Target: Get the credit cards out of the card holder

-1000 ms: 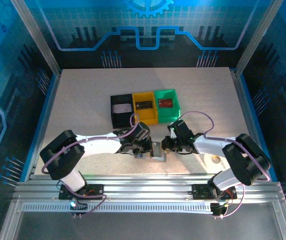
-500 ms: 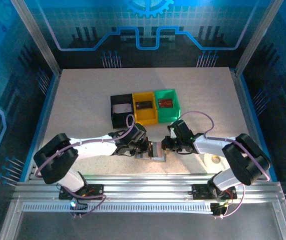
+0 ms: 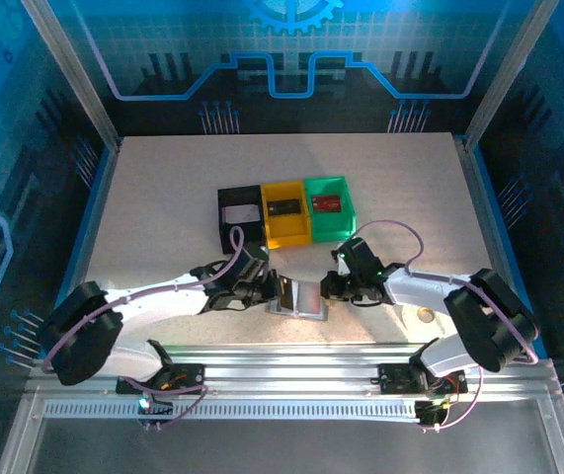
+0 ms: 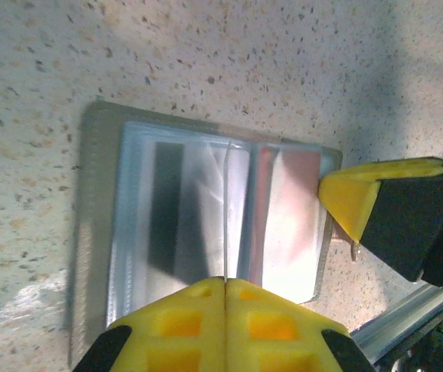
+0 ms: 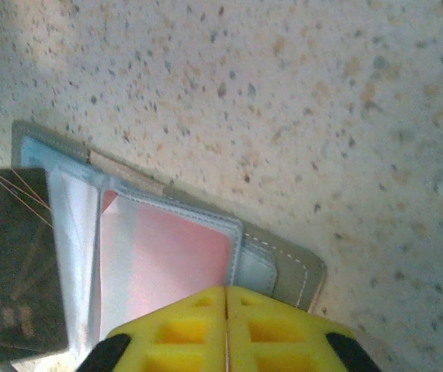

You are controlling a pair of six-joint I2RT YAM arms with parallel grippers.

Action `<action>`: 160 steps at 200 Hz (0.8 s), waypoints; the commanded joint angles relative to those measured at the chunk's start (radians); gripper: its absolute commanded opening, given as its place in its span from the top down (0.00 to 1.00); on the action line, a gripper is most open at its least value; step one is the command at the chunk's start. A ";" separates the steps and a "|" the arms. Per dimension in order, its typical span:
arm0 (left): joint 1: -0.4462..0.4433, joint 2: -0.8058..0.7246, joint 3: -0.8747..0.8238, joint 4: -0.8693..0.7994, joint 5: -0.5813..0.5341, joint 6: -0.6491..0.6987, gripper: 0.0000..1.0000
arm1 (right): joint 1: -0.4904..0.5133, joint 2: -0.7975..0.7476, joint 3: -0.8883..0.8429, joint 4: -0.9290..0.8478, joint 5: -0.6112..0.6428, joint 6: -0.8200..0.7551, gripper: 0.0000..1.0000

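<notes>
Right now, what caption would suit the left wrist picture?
Left tool pinching a thin credit card edge-on over the open card holder, right tool at the holder's edge.

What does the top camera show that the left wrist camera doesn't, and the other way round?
The top view adds the black bin holding a pale card, the yellow bin a dark card, and the green bin a red card. The left wrist view adds the card holder's clear sleeves, a reddish card tucked in the sleeve nearest the right gripper, and a credit card seen edge-on, pinched in the shut left gripper. Both share the open card holder on the speckled table, with the right gripper at its edge.
</notes>
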 commanded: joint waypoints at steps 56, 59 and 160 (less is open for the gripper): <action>0.083 -0.151 -0.053 0.075 0.179 0.144 1.00 | 0.003 -0.317 -0.008 -0.123 -0.026 -0.148 0.49; 0.084 -0.154 -0.053 0.078 0.186 0.145 1.00 | 0.003 -0.331 -0.013 -0.117 -0.031 -0.150 0.48; 0.086 -0.171 -0.126 0.335 0.378 0.124 1.00 | 0.001 -0.449 -0.219 0.244 -0.259 -0.076 0.30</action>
